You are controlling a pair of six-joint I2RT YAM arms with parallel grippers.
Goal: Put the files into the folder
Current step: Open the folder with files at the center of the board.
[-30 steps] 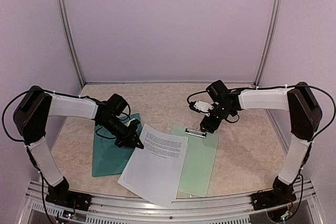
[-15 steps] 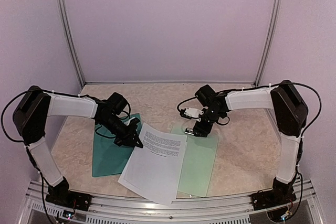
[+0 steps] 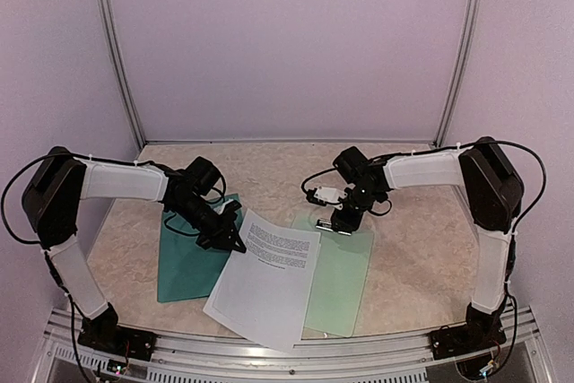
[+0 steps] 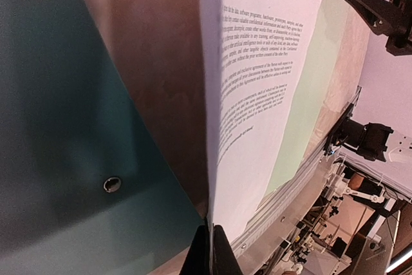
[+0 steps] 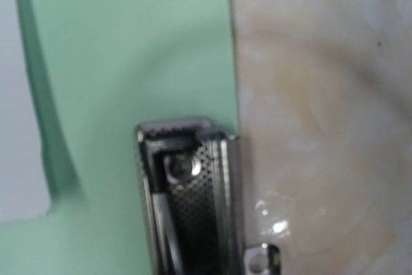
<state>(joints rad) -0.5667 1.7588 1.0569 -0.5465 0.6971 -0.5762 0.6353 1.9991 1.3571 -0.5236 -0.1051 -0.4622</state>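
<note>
The files [image 3: 267, 280], white printed sheets, lie slanted at the table's front middle, overlapping the left side of a pale green clipboard [image 3: 345, 280]. In the left wrist view the files [image 4: 257, 94] rise from the table along their near edge. My left gripper [image 3: 236, 245] is shut on the sheets' left side, and its fingertips [image 4: 212, 252] pinch the paper edge. The dark teal folder [image 3: 186, 262] lies flat to the left, partly under my left arm; it also fills the left of the wrist view [image 4: 64, 127]. My right gripper [image 3: 337, 223] is down at the clipboard's metal clip [image 5: 190, 198]; its fingers do not show.
The clipboard's board [image 5: 129, 49] and a white sheet edge [image 5: 19, 127] fill the left of the right wrist view, with bare marbled table [image 5: 322, 94] to the right. Purple walls enclose the table, and a metal rail [image 3: 296, 347] runs along its front edge.
My right arm has swung left and down onto the clipboard's clip. The left gripper keeps its hold on the sheets and has barely moved.
</note>
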